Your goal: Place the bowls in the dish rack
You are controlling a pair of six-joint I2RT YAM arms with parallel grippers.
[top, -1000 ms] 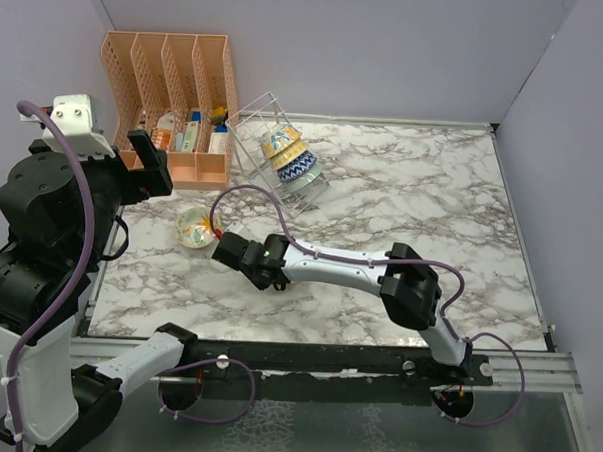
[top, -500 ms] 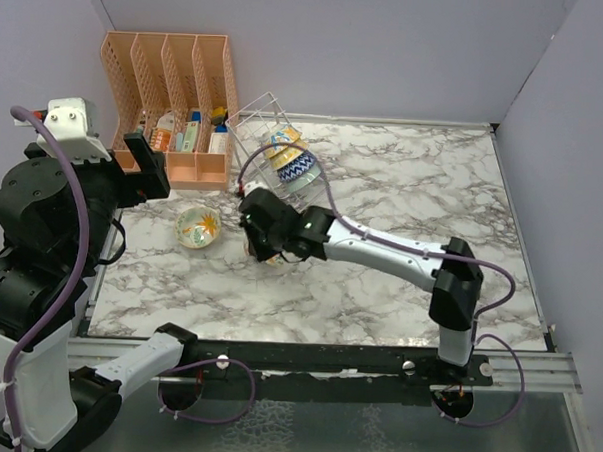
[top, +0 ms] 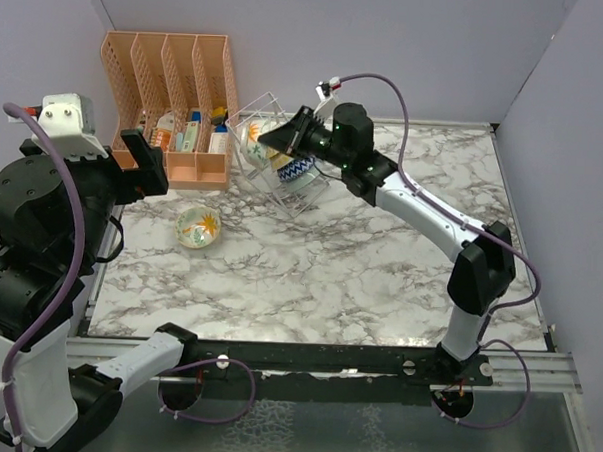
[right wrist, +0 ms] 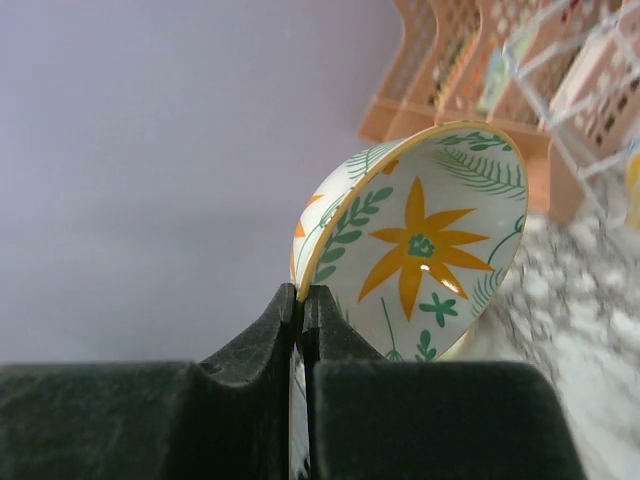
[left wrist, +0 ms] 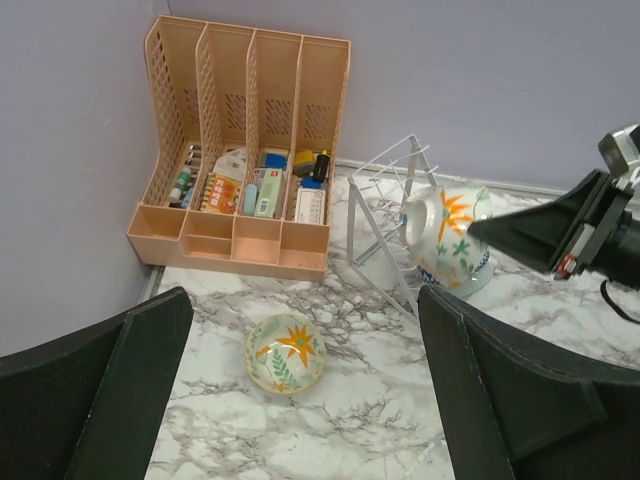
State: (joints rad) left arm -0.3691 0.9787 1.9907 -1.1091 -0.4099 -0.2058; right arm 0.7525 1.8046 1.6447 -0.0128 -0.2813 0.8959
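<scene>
The right gripper (right wrist: 300, 295) was closed almost fully, its two fingers pinching the thin yellow rim of a cream bowl (right wrist: 420, 250) painted with an orange flower and green leaves. The bowl was tipped on edge, with its hollow facing the wrist camera and its rim between the fingers at about 7 o'clock of its own circle. In the top view the bowl sat at 9 o'clock from the gripper's tip, raised off the desk (top: 380, 259) at the upper end of the wire dish rack (left wrist: 385, 210). Whether it touched the wires could not be told. Other bowls (top: 296, 169), one with a blue pattern, lay stacked in the rack just below, at about 5 o'clock from the held one.

A second flowered bowl (top: 197, 224) stood upright on the desk at 7 o'clock from the rack, well apart from it. An orange slotted organizer (top: 167, 90) stood at 9 o'clock from the rack, against the back wall.

The left gripper (top: 147, 164) hung high at the left side, spread wide and holding nothing.
</scene>
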